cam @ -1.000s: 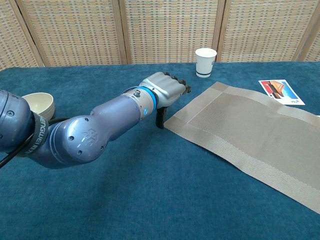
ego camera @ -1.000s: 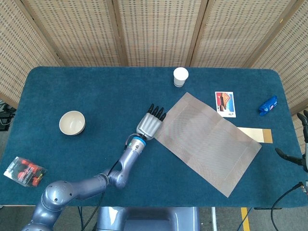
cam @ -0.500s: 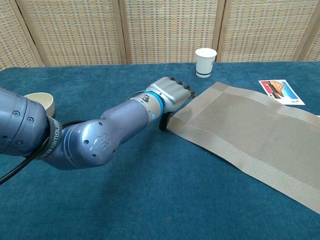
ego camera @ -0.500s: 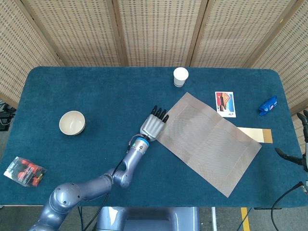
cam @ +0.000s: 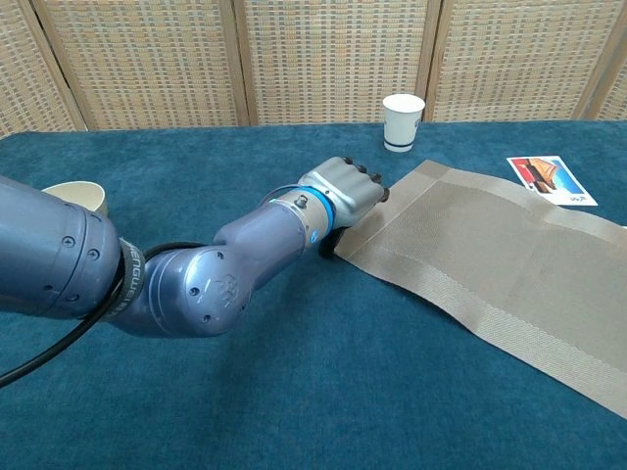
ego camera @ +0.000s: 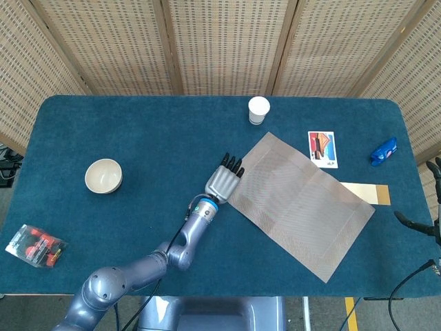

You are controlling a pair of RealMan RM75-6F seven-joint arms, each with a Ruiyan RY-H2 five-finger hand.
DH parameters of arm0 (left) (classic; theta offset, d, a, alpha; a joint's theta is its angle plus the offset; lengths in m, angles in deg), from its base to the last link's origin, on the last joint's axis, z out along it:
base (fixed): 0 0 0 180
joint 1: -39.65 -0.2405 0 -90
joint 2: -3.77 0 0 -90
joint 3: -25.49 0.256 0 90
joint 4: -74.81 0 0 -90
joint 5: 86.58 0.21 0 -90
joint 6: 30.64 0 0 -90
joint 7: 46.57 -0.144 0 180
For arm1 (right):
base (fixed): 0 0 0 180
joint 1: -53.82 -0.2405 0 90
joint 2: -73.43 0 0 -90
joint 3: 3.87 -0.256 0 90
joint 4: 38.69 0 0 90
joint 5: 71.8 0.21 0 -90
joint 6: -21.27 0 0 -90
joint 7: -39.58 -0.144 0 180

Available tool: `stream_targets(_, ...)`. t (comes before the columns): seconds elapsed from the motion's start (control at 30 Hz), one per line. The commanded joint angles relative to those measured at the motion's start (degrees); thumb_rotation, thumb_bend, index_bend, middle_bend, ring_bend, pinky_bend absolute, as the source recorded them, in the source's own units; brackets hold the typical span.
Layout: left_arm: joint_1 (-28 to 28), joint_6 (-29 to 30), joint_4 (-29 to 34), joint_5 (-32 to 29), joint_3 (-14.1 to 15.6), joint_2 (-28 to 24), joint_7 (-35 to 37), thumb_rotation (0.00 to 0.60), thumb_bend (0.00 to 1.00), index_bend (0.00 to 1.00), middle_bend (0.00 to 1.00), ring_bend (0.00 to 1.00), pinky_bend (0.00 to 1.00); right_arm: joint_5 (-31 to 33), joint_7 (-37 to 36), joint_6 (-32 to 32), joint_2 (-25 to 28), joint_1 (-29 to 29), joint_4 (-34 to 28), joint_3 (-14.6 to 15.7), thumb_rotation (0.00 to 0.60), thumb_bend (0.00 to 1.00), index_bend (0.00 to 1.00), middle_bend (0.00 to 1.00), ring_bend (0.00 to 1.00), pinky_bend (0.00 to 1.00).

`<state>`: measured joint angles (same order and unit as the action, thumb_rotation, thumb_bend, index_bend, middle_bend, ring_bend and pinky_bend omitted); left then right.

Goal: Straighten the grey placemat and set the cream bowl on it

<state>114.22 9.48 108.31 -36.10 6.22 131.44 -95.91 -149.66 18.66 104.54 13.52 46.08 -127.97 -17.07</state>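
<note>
A: What covers the left arm (cam: 186,284)?

B: Smooth blue-grey metallic shells, rounded and bulbous at the joints. A black band with pale lettering rings the widest segment, and a black cable loops beneath it.

A: And the wrist?

B: A bright blue ring with a small green mark joins the arm to the left hand (ego camera: 222,181), whose back is ribbed silver-grey; its fingers (ego camera: 233,164) are black-tipped.

A: The right hand (ego camera: 428,207)?

B: Only thin dark parts show at the frame edge.

Woven screen (ego camera: 220,45) behind blue table (ego camera: 138,138).
</note>
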Motion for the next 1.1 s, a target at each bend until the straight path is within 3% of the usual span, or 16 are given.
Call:
stream_targets(0.03,0.1,0.6,-0.8,1.2,0.1,0.6,1.3,0.6,0.54,0.2,0.0,0.0,0.0,-0.1,-0.1,0.0,0.1,0.0,-0.1,0.1,0.6,0.12,0.11,0.0,0.0,0.0)
stream_targets(0.27,0.0,3.1,-1.6,4.6,0.5,1.3,5.1,0.6,0.67,0.29,0.0,0.0,0.0,-0.1,-0.1,-0.1,0.2,0.1,-0.3,0.1,0.6,0.12,0.12,0.0,0.0,0.0)
stream_targets(0.37,-0.2,4.2,-1.7,6.1,0.7,1.5,6.9,0.6,0.69,0.37,0.0,0.0,0.0,-0.2,-0.4,-0.3,0.4,0.1,-0.5,0.2,0.6,0.12,0.13,0.0,0.0,0.0)
stream_targets(0.5,-0.6,5.8,-2.2,8.4,1.2,1.7,9.7,0.6,0.7,0.56,0.0,0.0,0.0,-0.5,-0.4,-0.1,0.5,0.1,-0.8,0.3,0.6,0.12,0.13,0.0,0.0,0.0)
stream_targets(0.63,-0.9,6.7,-2.7,9.8,1.5,1.7,11.0,0.6,0.67,0.67,0.0,0.0,0.0,-0.5,-0.6,-0.2,0.6,0.1,-0.9,0.4,0.6,0.12,0.13,0.0,0.0,0.0)
stream_targets(0.83,-1.9,8.5,-2.3,11.8,2.1,1.0,12.3,0.6,0.66,0.74,0.0,0.0,0.0,-0.9,-1.0,0.0,0.9,0.3,-1.1,0.5,0.6,0.12,0.14,0.0,0.0,0.0)
stream_targets(1.1,-4.7,10.3,1.0,13.3,2.6,-1.4,11.8,0.6,0.66,0.75,0.0,0.0,0.0,-1.4,-0.5,0.5,1.1,0.5,-1.8,0.7,0.6,0.12,0.14,0.0,0.0,0.0)
